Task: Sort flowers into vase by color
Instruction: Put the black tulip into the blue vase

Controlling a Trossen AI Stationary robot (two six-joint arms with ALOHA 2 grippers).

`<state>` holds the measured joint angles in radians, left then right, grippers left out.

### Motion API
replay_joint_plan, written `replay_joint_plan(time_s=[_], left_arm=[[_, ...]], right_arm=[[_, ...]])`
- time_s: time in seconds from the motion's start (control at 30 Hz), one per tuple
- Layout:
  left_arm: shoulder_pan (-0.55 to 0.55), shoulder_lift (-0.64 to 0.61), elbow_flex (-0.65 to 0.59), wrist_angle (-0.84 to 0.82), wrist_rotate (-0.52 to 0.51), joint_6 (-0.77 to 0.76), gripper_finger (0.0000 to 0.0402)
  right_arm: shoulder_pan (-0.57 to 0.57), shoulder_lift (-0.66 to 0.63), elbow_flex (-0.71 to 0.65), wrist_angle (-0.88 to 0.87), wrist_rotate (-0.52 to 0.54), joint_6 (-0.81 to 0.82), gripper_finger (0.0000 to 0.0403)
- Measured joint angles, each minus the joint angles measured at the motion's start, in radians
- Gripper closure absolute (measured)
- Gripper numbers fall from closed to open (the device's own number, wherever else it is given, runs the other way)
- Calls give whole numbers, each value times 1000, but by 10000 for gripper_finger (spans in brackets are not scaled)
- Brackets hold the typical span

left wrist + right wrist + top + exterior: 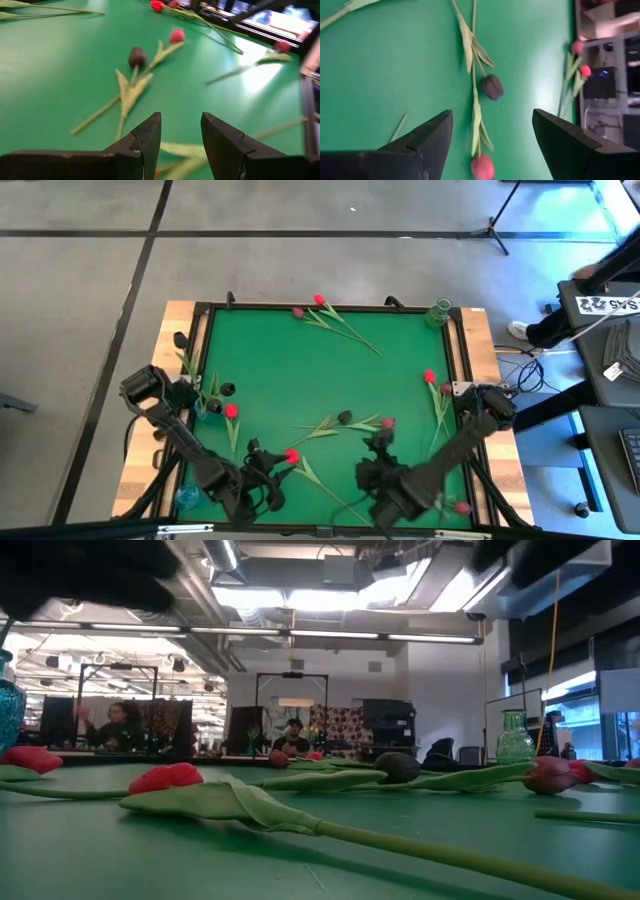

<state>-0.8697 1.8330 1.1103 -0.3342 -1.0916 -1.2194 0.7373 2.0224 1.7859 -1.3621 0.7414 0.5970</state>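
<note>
1. Most of the flowers (335, 423) lie flat and scattered over the green worktop (300, 370), with a dark one standing in a vase at the left edge. In the high view, a pair at the far edge (320, 302) has its heads to the far left and its stems running toward the near right.
2. The red tulip (291, 456) near the front has its head pointing left, and its stem slants off to the near right.
3. In the middle, a dark tulip (345, 417) and a reddish one (387, 422) lie roughly side to side, with their heads on the right.
4. Two more by the right edge (430, 377) lie head-far, stems coming toward the front.
5. The left gripper (181, 131) hovers low at the front left, angled over the red tulip's stem. Its jaws are apart with nothing between them.
6. The right gripper (492, 131) sits at the front centre-right, aimed down at the middle flowers. Its jaws are spread wide and empty.
7. A green vase (438, 312) stands at the far right corner and a blue vase (187, 496) at the front left, the latter partly hidden by the left arm.
8. In the low view both arms are just dark blurs at the top edge. A flower near the front right edge is mostly covered by the right arm.
</note>
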Motion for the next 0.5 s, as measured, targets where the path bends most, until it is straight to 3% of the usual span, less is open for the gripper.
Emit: replay_joint_plan(time_s=[0.1,0.23,0.3,0.4,0.5], left_arm=[[-69,-21,0,-5,-13,0,266],[-173,-48,0,-15,-35,-1,266],[-219,-55,0,-14,-57,-12,266],[-274,-56,1,-15,-100,-68,266],[-307,-56,1,-15,-103,-105,266]], right_arm=[[-80,0,0,92,-77,-153,128],[-217,0,-38,246,-260,-339,132],[-287,2,-70,293,-348,-350,142],[-368,2,-120,333,-420,-153,169],[-395,2,-137,317,-434,231,201]])
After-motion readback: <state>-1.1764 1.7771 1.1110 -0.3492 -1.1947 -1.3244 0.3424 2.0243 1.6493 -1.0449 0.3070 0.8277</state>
